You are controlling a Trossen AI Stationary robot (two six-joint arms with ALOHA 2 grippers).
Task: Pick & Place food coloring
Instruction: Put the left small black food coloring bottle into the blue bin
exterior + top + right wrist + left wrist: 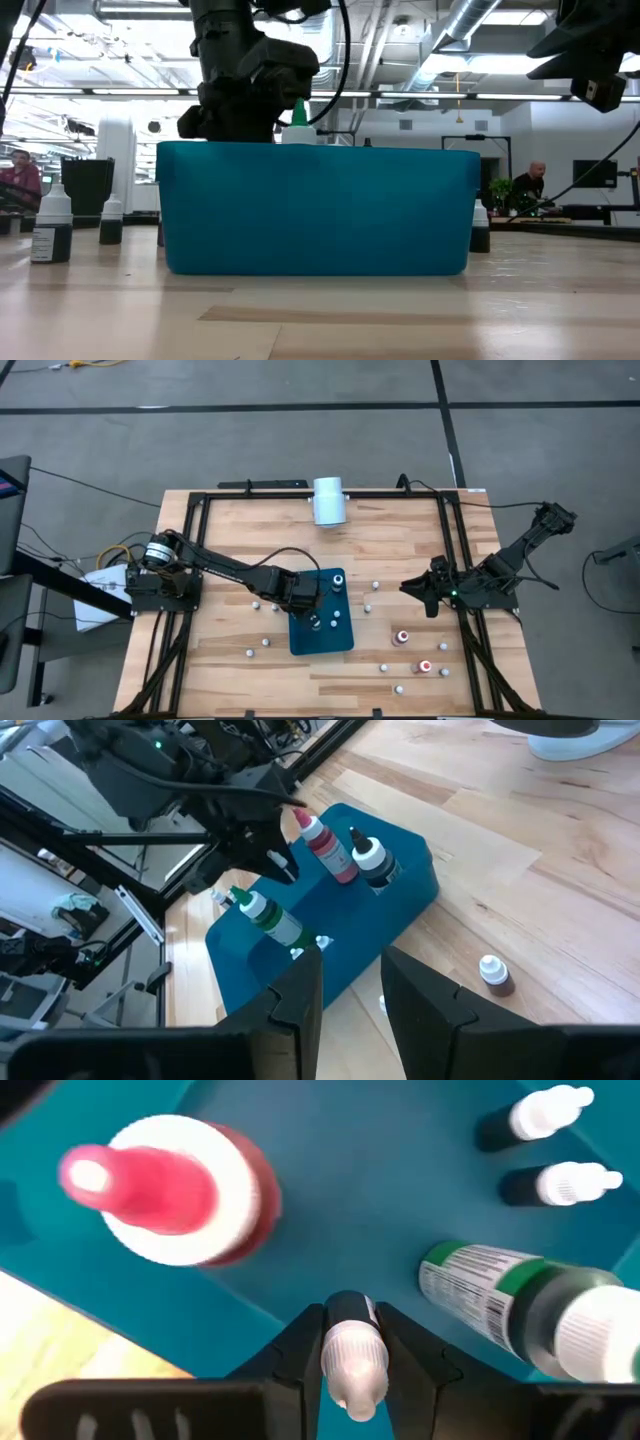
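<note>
The food coloring bottles are tiny. Several whitish-capped ones lie scattered on the wood, such as one (266,642); two red-topped ones (401,637) stand toward the right. The teal tray (343,638) sits mid-table and holds a red bottle (165,1190), a green bottle (515,1305) that stands upright, and two small dark bottles (545,1115). My left gripper (303,592) is over the tray's left part, shut on a small white-capped bottle (352,1350). My right gripper (418,588) hovers open at the table's right side, touching nothing. My left gripper pinches the small bottle by its white cap (350,1332), one finger (300,1350) on each side. It comes from above, slanting down into the tray. The bottle stands roughly upright between the fingers; whether its base rests on the tray floor is hidden.
A large white cylinder (329,500) lies at the far edge. A black frame (200,550) runs around the table. More small bottles stand near the tray's sides (52,225), (480,228). One small bottle (494,972) stands on bare wood between the tray and my right gripper.
</note>
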